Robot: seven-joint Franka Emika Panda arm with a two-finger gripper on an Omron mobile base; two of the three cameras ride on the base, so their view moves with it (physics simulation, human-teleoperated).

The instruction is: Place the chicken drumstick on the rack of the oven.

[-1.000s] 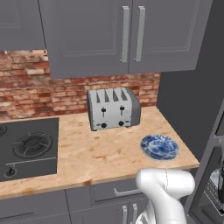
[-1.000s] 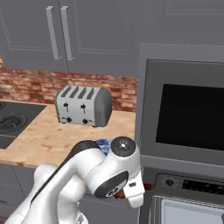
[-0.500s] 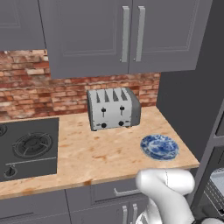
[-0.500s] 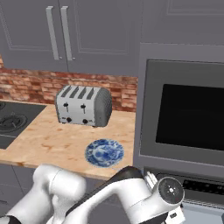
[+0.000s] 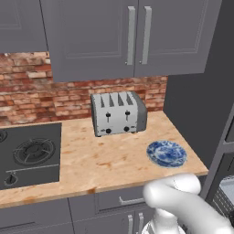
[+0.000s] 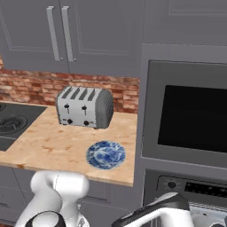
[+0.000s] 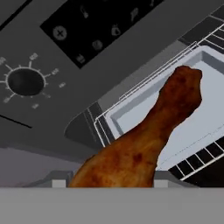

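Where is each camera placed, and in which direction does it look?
Left base view: behind the arm's left, facing the counter; toaster, blue plate; white arm lower right.
Right base view: behind its right; same toaster and plate, plus the oven; arm along the bottom.
Hand view: along the gripper; chicken drumstick before the rack.

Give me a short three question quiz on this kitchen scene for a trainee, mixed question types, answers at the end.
1. True or false: the reddish-brown roasted chicken drumstick lies on the blue-and-white patterned plate.
2. Which appliance stands on the wooden counter behind that plate: A) silver four-slot toaster, B) kettle, C) blender?
3. Fill in: in the hand view, the drumstick sits in front of the oven's thin metal wire ____.

Key: 1 false, the plate is bare. 2 A. 3 rack.
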